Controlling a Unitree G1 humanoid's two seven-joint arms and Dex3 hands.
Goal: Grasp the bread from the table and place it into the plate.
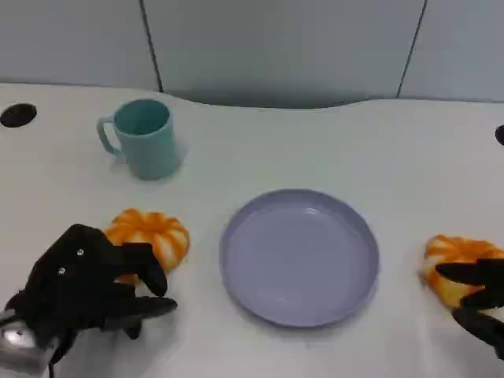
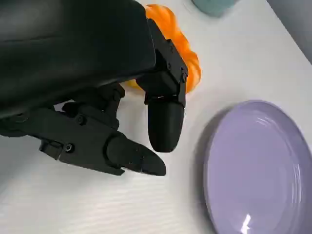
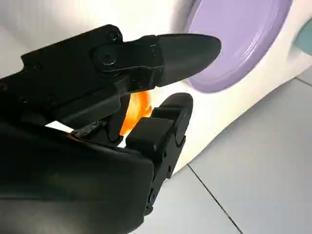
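Left hand (image 1: 83, 287) fingers (image 2: 165, 129) are nearly shut with nothing between them, as seen pretty clearly in the left wrist view, where 1 fingertip points down at bare table just short of the orange bread (image 2: 183, 53). In the head view that hand is parked right in front of the same bread (image 1: 150, 235), partly overlapping it from the camera's angle, but actual contact can't be confirmed.

Over on the other side, the right hand (image 1: 478, 303) fingers (image 3: 161, 129) are seen draped over a second orange bread (image 1: 455, 264) at the table's right edge. In the right wrist view a slice of orange (image 3: 136, 111) is visible between the upper finger and the lower ones, so the bread sits inside the hand's span. Whether it's really clamped or just straddled can't be told from these angles.

The lavender plate (image 1: 236, 268) is sat in the middle of the white table (image 1: 315, 146), between the 2 breads, with nothing on it. It's also caught in the left wrist view (image 2: 258, 165) and the right wrist view (image 3: 239, 44). Both breads are still on the table, 1 just left of the plate and 1 well off to its right.

A teal mug (image 1: 146, 138) is stood upright behind the left bread, handle facing left.
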